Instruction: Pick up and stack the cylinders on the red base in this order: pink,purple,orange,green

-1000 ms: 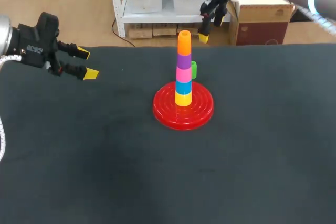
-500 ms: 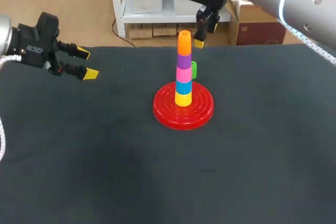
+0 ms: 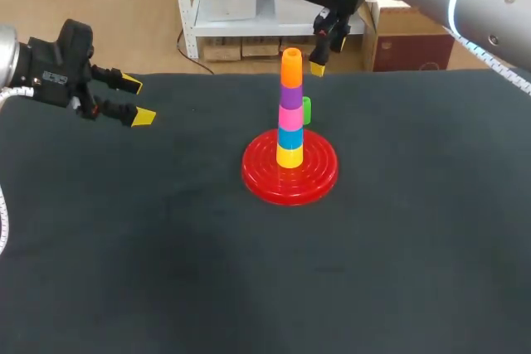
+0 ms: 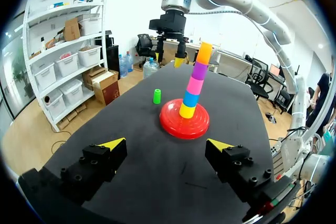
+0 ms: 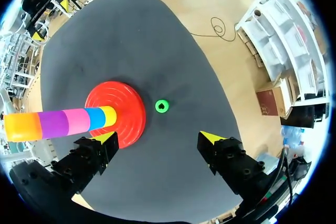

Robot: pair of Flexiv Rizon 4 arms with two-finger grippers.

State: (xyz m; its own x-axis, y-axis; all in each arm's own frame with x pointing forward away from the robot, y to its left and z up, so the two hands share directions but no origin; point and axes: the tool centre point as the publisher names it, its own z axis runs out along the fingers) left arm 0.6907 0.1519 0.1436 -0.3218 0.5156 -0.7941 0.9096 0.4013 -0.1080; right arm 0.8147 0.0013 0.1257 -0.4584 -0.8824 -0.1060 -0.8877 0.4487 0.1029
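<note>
Head view: a black cloth-covered tabletop point(image 3: 166, 246) carries a round red plastic base point(image 3: 319, 176). On its centre stands a column of plastic cylinders, from the bottom up: yellow cylinder point(image 3: 289, 157), blue cylinder point(image 3: 289, 137), pink cylinder point(image 3: 289, 117), purple cylinder point(image 3: 289, 97), orange cylinder point(image 3: 291, 70). The column looks straight. The small green cylinder point(image 3: 306, 109) stands upright on the tabletop just behind the base, not yet stacked. The right claw point(image 3: 325, 49) hangs above and behind the column, released and empty. The left claw point(image 3: 137, 99) is well off to the left, fingers spread, grasping nothing.

Left wrist view: the green cylinder sits apart from the base, with a gap of cloth between them.

Right wrist view: the green cylinder lies ahead of the spread fingers, its hollow top showing.

Risk, as judged: the green cylinder is small and close to a tall, narrow column. A finger brushing the orange cylinder on the way down could topple the stack, and an off-centre grip could tip the green cylinder over.
</note>
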